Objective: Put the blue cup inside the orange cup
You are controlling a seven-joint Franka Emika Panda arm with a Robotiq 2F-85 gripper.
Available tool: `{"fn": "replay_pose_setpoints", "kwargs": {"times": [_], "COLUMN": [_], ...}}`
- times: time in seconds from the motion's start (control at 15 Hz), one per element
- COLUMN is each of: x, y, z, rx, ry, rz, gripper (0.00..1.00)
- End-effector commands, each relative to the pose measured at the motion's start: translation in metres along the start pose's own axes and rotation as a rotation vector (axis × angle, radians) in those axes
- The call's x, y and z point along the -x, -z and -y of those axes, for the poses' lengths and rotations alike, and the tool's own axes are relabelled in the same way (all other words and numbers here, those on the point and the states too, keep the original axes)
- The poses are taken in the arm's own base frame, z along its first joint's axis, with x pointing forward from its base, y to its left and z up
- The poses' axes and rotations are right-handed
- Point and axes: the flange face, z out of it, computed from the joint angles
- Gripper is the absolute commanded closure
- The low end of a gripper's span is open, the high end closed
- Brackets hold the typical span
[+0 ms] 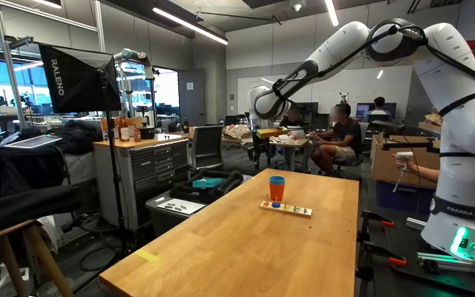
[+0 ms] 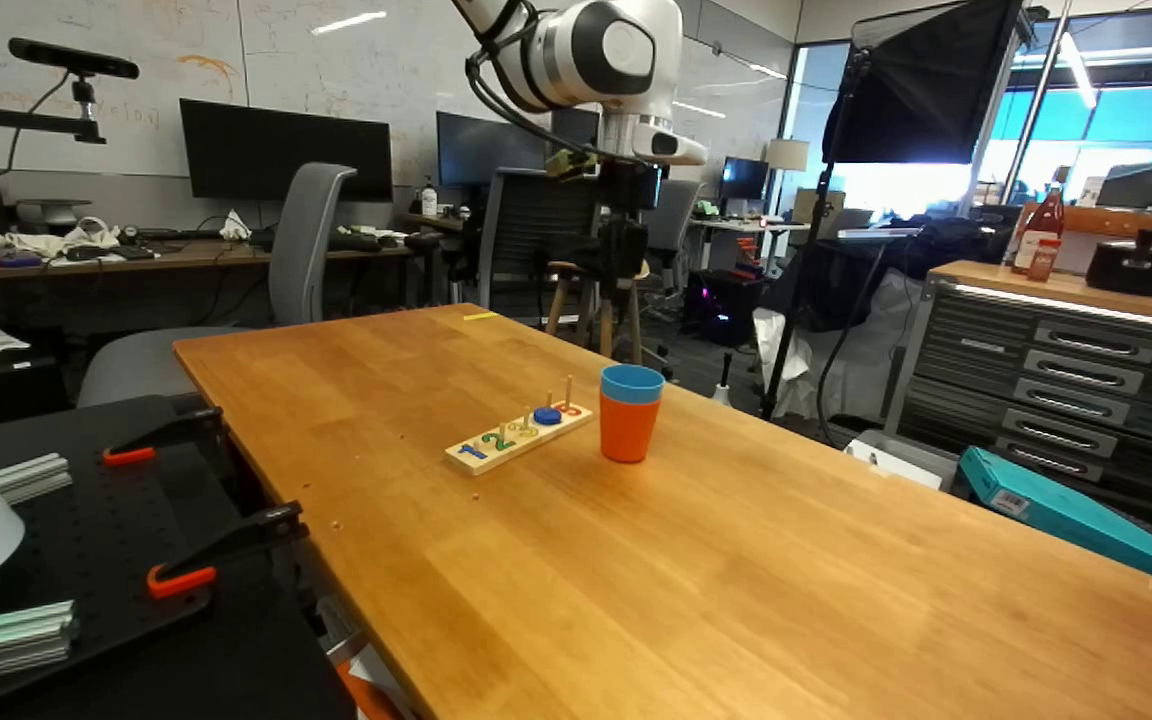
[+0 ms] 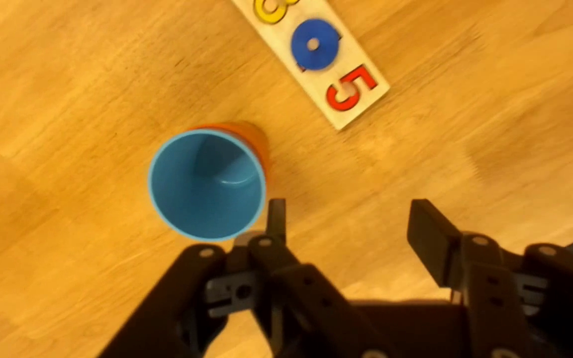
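The blue cup (image 1: 277, 180) stands upright inside the orange cup (image 1: 276, 192), with only its upper band and rim showing above the orange one. Both also show in an exterior view, the blue cup (image 2: 632, 380) on top and the orange cup (image 2: 628, 430) below. In the wrist view I look into the blue cup (image 3: 207, 186); a sliver of the orange cup (image 3: 256, 141) shows beside it. My gripper (image 3: 347, 214) is open, with nothing between its fingers. It is in the air above the table, apart from the cups, which lie to its left in the wrist view.
A wooden peg board (image 2: 516, 438) with numbers and a blue disc (image 3: 315, 44) on one peg lies close to the cups on the wooden table (image 1: 237, 255). The cups stand nearer a long table edge. Clamps (image 2: 181, 580) hold on at the robot's side.
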Motion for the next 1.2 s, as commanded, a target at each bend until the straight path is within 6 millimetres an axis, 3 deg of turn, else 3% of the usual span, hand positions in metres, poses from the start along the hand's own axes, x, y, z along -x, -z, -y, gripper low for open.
{"fn": "replay_pose_setpoints", "kwargs": {"times": [0.0,0.33,0.53,0.87,0.93,1.13], "x": [0.039,0.094,0.106,0.090,0.099,0.094], "y": [0.075,0.163,0.200,0.225,0.215,0.219], "z": [0.038,0.082,0.087,0.082,0.082,0.081], "rx": [-0.080,-0.138,-0.112,-0.114,-0.116,-0.122], "ry": [0.163,0.414,0.538,0.559,0.555,0.548], "rz": [0.105,0.216,0.210,0.136,0.151,0.140], "gripper": [0.02,0.00,0.00,0.00,0.00,0.00]}}
